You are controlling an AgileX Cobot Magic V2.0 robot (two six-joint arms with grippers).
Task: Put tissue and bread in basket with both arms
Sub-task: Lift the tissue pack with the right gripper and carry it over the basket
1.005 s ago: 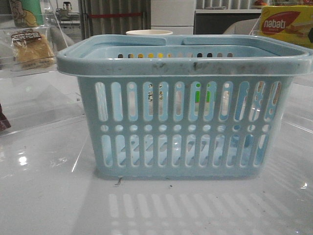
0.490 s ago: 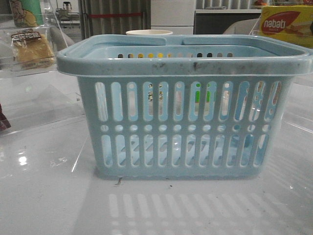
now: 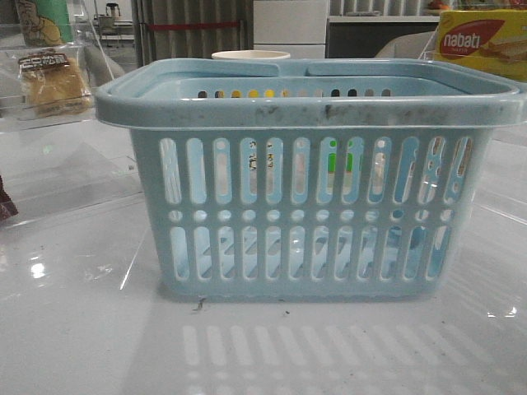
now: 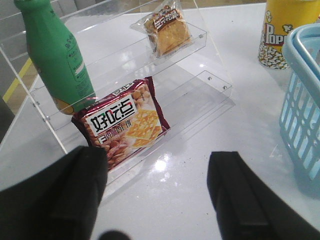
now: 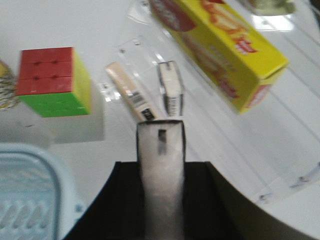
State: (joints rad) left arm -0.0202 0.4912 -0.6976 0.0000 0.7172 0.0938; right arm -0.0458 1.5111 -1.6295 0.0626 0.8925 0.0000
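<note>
The right black gripper point(image 5: 161, 210) fingers pinch the small flat whitish tissue pack point(image 5: 161, 165), just beside the big light blue plastic basket point(image 5: 30, 195). The left gripper point(image 4: 157, 200) fingers are wide open w/ nothing, far from the golden wrapped bread point(image 4: 168, 31) on the clear shelf. The thin pack could slip out & land on the counter, not in the basket.

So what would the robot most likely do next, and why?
Probably carry the tissue over the basket. The right gripper is shut on the pack, with the basket rim close beside it. The left gripper is open and empty, and the bread sits on its clear shelf.
</note>
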